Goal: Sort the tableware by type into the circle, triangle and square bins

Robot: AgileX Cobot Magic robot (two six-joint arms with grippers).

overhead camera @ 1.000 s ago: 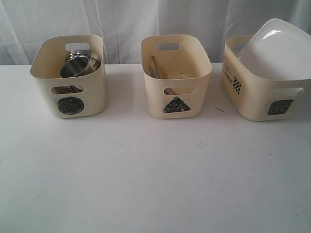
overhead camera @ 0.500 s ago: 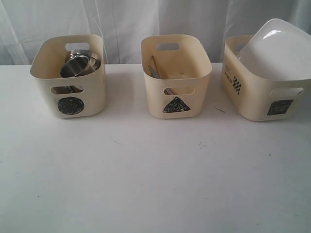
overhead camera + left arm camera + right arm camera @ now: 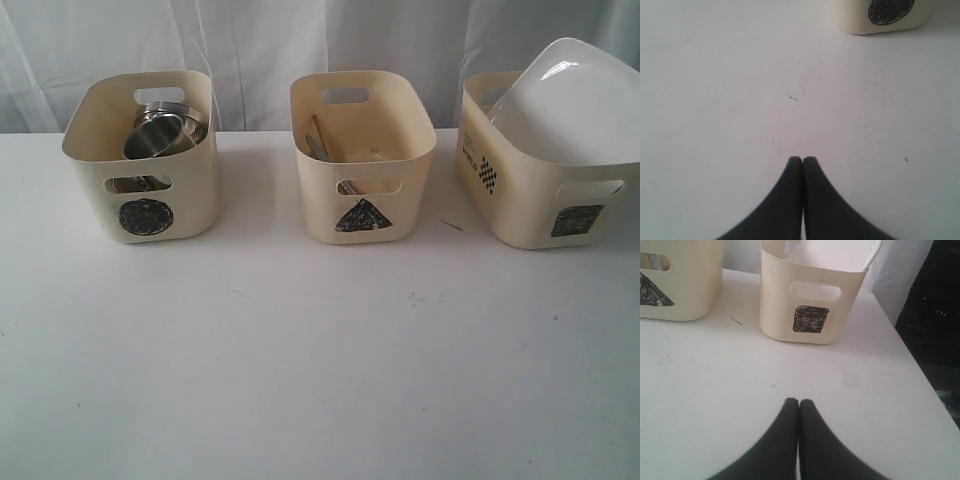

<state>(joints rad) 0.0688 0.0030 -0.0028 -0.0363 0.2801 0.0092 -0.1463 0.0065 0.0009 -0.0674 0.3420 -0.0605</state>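
On the white desk [image 3: 320, 380] nothing has been shifted; the cream plastic bins [image 3: 322, 205] are loaded, left gripper [image 3: 802, 160] and right gripper [image 3: 798, 401] are pressed together, empty; sorting is judged complete.

Right claw [image 3: 798, 402] closed, empty, over table [image 3: 865, 390]; square bin [image 3: 810, 305] ahead.

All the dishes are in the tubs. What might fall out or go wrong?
1. The big white plate does not fit down inside the square bin. It leans with much of it above the rim, so a bump might make it slide or tip out.
2. The steel cups lie tilted in a pile in the circle bin, close to its rim. A nudge to that bin could make them shift.
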